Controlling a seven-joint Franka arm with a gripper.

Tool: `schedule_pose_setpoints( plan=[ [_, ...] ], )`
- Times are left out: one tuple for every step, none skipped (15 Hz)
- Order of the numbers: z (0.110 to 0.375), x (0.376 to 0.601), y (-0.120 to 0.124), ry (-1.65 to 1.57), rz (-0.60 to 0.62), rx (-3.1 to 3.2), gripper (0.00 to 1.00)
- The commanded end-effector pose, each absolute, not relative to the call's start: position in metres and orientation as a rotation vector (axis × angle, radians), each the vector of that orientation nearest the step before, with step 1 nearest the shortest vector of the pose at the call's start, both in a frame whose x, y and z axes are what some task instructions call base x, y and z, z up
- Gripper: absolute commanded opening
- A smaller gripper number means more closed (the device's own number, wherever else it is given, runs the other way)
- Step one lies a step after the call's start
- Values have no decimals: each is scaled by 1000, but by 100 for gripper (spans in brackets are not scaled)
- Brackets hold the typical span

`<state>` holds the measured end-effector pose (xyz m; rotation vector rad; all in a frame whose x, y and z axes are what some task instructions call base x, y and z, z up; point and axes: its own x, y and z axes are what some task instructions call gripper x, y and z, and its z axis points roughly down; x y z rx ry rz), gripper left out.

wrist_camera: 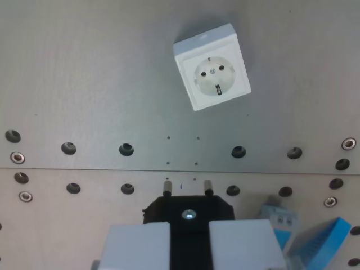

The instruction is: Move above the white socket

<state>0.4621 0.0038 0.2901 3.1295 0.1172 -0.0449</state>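
Nearby, blue parts beside gripper

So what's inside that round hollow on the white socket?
Inside the white socket hollow you can see two small dark pin holes, a centre screw, and metal earth clips at its edge. Whatever lies behind its face, and the table beneath it, is covered.

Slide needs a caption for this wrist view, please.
Gripper holding black plug, white socket ahead on metal table.

white socket smooth glossy plastic; table matt brushed metal; black plug matt plastic, metal pins.
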Motion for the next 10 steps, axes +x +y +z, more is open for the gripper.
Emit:
schedule_pose_setpoints(
  plan=[
    [275, 459, -2, 256, 85, 3125, 0],
    [271, 458, -3, 274, 89, 3123, 0],
    [267, 458, -4, 286, 86, 3121, 0],
    [262, 457, -5, 302, 85, 3118, 0],
    [258, 457, -6, 321, 83, 3115, 0],
    [253, 457, -7, 334, 84, 3113, 0],
    [248, 457, -8, 352, 83, 3110, 0],
    [243, 457, -9, 367, 79, 3107, 0],
    [239, 457, -9, 384, 76, 3104, 0],
    [234, 456, -10, 395, 71, 3102, 0]
  ],
)
